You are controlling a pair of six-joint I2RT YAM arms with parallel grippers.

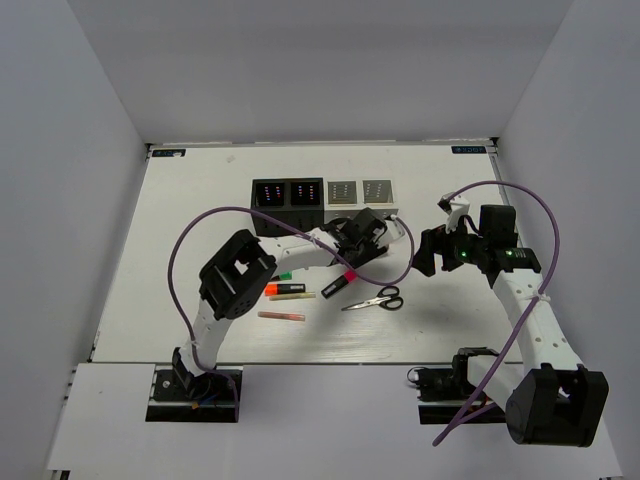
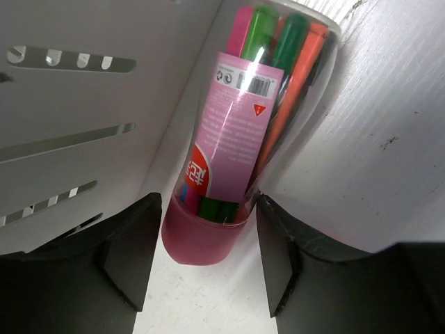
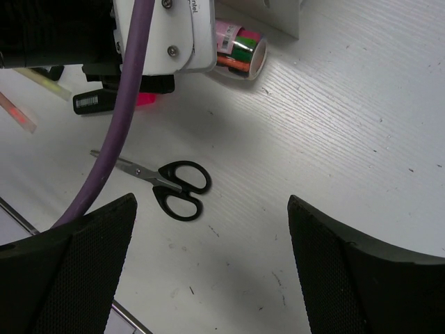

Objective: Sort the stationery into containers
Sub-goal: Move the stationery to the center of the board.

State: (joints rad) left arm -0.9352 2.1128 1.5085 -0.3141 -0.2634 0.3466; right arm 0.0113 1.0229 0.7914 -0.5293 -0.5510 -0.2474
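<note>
A clear pink tube (image 2: 233, 139) full of coloured markers lies on the table against a white container wall (image 2: 76, 104). My left gripper (image 2: 205, 278) is open, with a finger on each side of the tube's pink cap end. In the top view it (image 1: 362, 232) sits just in front of the white containers (image 1: 358, 192); the black containers (image 1: 286, 194) are to their left. My right gripper (image 3: 212, 264) is open and empty above bare table, with the black-handled scissors (image 3: 177, 186) ahead and to its left. The tube also shows in the right wrist view (image 3: 240, 52).
On the table left of the scissors (image 1: 378, 299) lie a pink-ended highlighter (image 1: 340, 282), an orange one (image 1: 285, 289), a green-ended one (image 1: 285, 275), a yellow stick (image 1: 300, 297) and a pink stick (image 1: 281, 316). Purple cables loop over both arms.
</note>
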